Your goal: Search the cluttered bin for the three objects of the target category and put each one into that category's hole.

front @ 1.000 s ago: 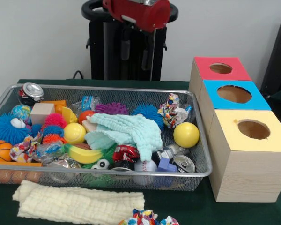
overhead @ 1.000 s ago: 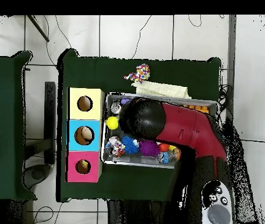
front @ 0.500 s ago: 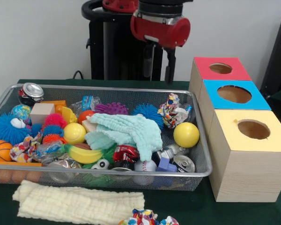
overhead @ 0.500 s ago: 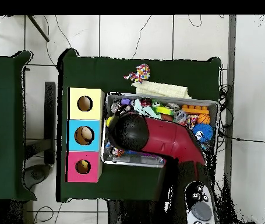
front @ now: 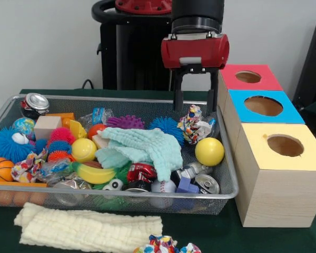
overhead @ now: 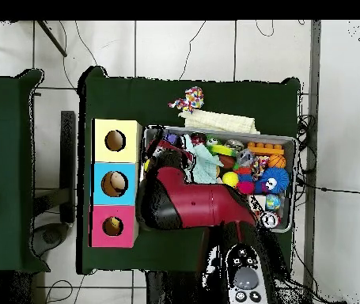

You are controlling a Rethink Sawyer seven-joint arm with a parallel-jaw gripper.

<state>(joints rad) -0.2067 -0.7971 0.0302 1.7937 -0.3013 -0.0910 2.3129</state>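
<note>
My gripper (front: 195, 105) hangs open with nothing between its fingers, over the far right corner of the wire bin (front: 227, 158). Just below it lies a crumpled colourful wrapper (front: 194, 124). A yellow ball (front: 209, 151) rests nearer the front, and a mint cloth (front: 145, 146) covers the bin's middle. Cans (front: 206, 184), spiky balls (front: 166, 126), a banana (front: 95, 174) and blocks fill the remainder. Right of the bin stand three boxes with round holes: red (front: 237, 84), blue (front: 242, 113) and yellow (front: 300, 161). In the overhead view my arm (overhead: 202, 207) hides the bin's (overhead: 282, 141) left side.
A folded cream cloth (front: 84, 229) and a colourful wrapper (front: 163, 245) lie on the green table in front of the bin. The red box's wall is close beside my gripper. A second green table (overhead: 1, 170) stands at the overhead view's left.
My gripper has swung from above the bin's middle towards the box side and come lower, now hanging over the wrapper in the far corner. The objects in the bin have not moved.
</note>
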